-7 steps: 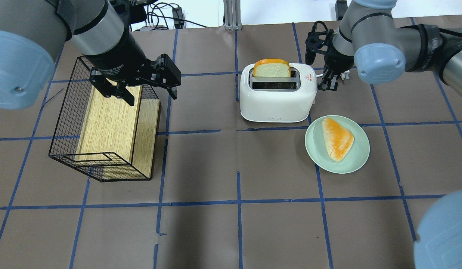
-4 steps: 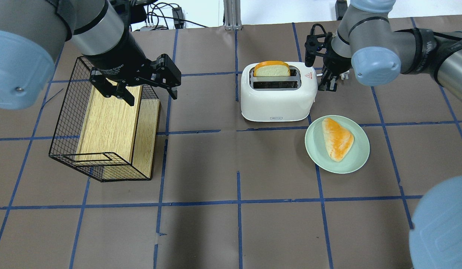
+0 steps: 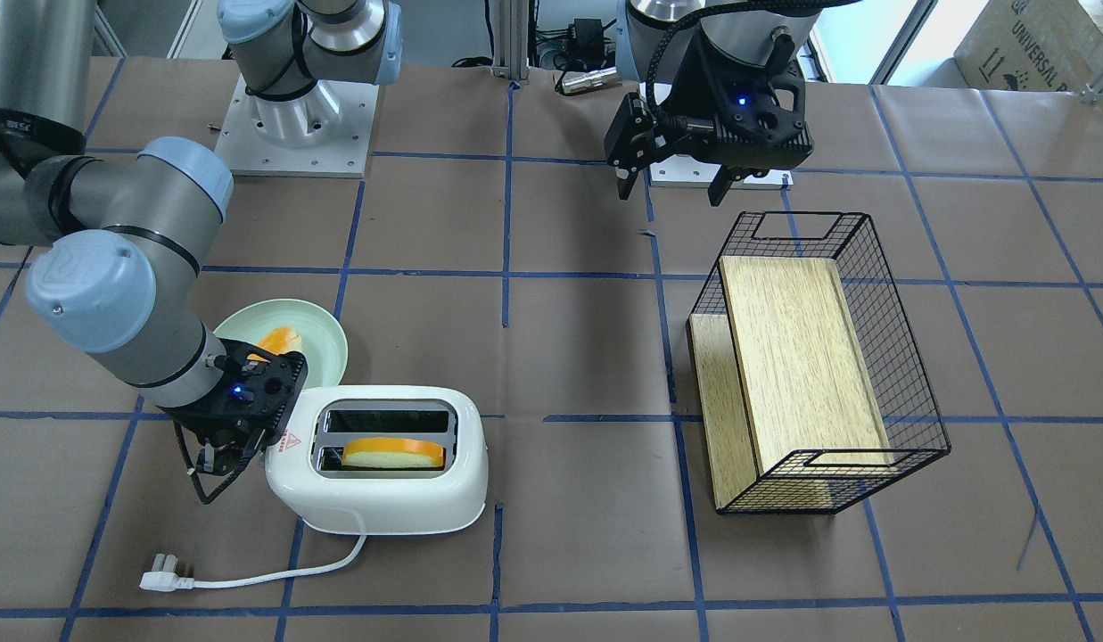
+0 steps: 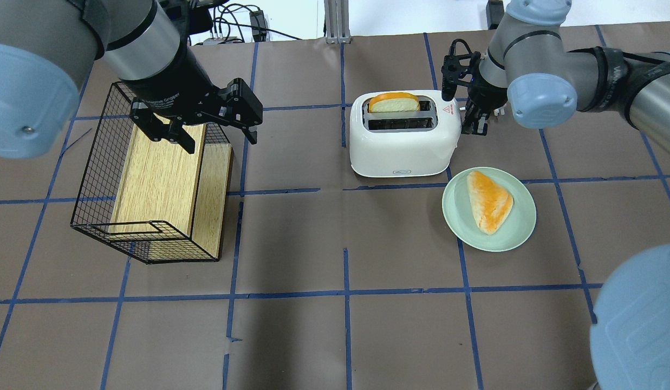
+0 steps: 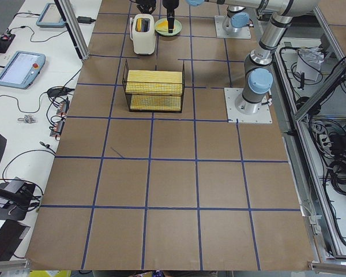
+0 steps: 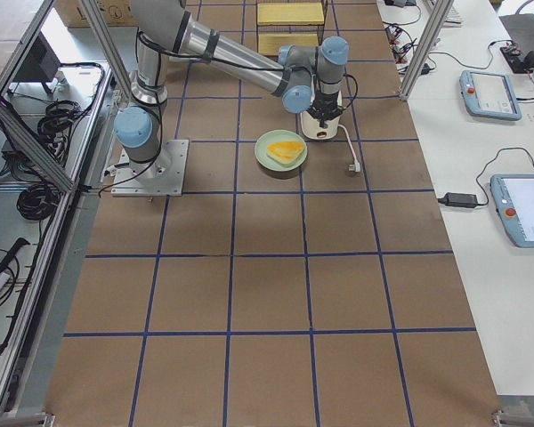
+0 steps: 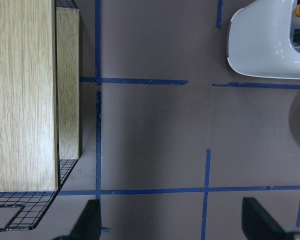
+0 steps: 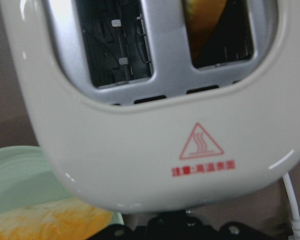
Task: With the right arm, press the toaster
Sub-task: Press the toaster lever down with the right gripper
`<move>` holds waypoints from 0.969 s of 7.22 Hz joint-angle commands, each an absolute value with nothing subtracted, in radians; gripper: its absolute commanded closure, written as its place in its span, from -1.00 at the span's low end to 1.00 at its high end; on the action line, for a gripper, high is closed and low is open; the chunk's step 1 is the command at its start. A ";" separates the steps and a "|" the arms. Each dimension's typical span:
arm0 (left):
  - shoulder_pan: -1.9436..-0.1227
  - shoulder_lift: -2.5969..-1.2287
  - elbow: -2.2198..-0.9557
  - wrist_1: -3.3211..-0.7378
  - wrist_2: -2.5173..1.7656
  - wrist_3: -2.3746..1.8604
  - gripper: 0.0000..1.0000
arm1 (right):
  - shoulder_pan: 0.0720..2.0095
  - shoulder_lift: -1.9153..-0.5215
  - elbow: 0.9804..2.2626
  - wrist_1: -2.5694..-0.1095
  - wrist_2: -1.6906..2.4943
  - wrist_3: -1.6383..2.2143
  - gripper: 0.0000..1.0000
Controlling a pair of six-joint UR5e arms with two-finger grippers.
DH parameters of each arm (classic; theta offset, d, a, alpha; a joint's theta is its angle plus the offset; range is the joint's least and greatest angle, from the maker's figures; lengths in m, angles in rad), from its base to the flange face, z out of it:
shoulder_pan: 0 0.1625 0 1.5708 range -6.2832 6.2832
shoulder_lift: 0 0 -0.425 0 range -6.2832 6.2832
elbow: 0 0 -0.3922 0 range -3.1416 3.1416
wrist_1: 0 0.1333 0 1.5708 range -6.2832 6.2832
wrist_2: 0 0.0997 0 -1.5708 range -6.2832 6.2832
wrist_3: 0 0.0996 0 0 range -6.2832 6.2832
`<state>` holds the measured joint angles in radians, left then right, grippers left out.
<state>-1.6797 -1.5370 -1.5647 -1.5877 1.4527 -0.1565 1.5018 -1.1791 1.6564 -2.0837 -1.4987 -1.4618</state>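
Note:
The white toaster (image 4: pixel 402 143) stands at the table's far middle and also shows in the front view (image 3: pixel 382 504). A bread slice (image 4: pixel 394 102) sits low in its far slot. My right gripper (image 4: pixel 473 125) is shut and points down against the toaster's right end, by the red warning sticker (image 4: pixel 447 111). The lever knob is hidden under it. In the right wrist view the toaster (image 8: pixel 165 150) fills the frame. My left gripper (image 4: pixel 221 142) is open and empty above the wire basket (image 4: pixel 96 179).
A green plate (image 4: pixel 454 216) with a bread piece (image 4: pixel 489 201) lies just in front of the toaster's right end. The toaster's cord and plug (image 3: pixel 163 581) lie behind it. The basket holds a wooden board (image 4: pixel 158 179).
The bread slice has sunk down into the slot. My right gripper has moved down along the toaster's end. The left arm has not moved.

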 commanded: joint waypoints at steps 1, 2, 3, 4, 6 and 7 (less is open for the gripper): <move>-1.680 -1.537 -1.565 -1.588 1.453 -0.156 -1.00 | 1.502 -1.170 1.658 -2.086 -1.499 -1.465 0.84; -1.680 -1.537 -1.565 -1.588 1.453 -0.156 -1.00 | 1.502 -1.167 1.658 -2.085 -1.497 -1.465 0.84; -1.680 -1.537 -1.565 -1.588 1.453 -0.156 -1.00 | 1.502 -1.155 1.658 -2.086 -1.497 -1.468 0.84; -1.680 -1.537 -1.565 -1.588 1.453 -0.156 -1.00 | 1.500 -1.152 1.658 -2.086 -1.497 -1.468 0.84; -1.680 -1.537 -1.565 -1.588 1.453 -0.156 -1.00 | 1.500 -1.149 1.658 -2.088 -1.499 -1.474 0.83; -1.680 -1.536 -1.565 -1.588 1.453 -0.156 -1.00 | 1.500 -1.146 1.658 -2.089 -1.497 -1.474 0.83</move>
